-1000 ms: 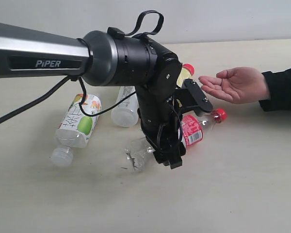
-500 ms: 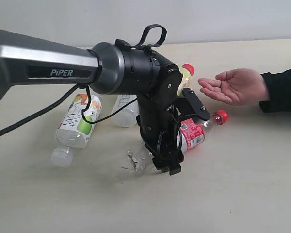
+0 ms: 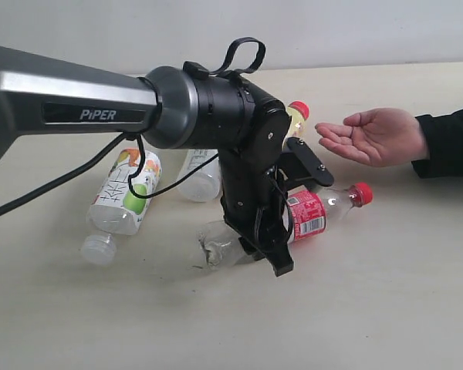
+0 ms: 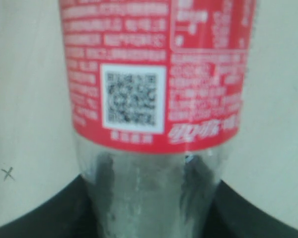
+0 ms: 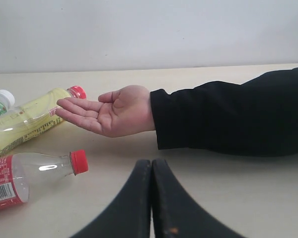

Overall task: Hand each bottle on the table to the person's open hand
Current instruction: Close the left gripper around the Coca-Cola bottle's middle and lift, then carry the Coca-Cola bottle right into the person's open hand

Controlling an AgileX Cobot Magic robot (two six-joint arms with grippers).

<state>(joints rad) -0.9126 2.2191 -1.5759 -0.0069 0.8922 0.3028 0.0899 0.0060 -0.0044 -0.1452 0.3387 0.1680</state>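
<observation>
My left gripper (image 3: 264,248) is shut on the clear bottle with the red label (image 3: 307,216), gripping its clear body below the label; its red cap (image 3: 363,193) points toward the person's open hand (image 3: 370,136). In the left wrist view this bottle (image 4: 154,74) fills the frame between the dark jaws of the left gripper (image 4: 151,201). The yellow bottle (image 3: 295,117) lies behind the arm, the white bottle (image 3: 201,176) and the squarish fruit-label bottle (image 3: 123,193) to the left. My right gripper (image 5: 151,171) is shut on nothing, well above the table (image 5: 248,188).
The person's dark sleeve (image 3: 451,142) crosses the table's right side. From the right wrist, the hand (image 5: 109,114) hovers palm up beside the yellow bottle (image 5: 25,124), with the red-label bottle (image 5: 35,173) nearer. The left arm (image 3: 77,100) spans the upper left.
The left gripper has shifted slightly right with the red-label bottle, so its cap sits a little further right and lower. The hand and the other bottles have stayed put.
</observation>
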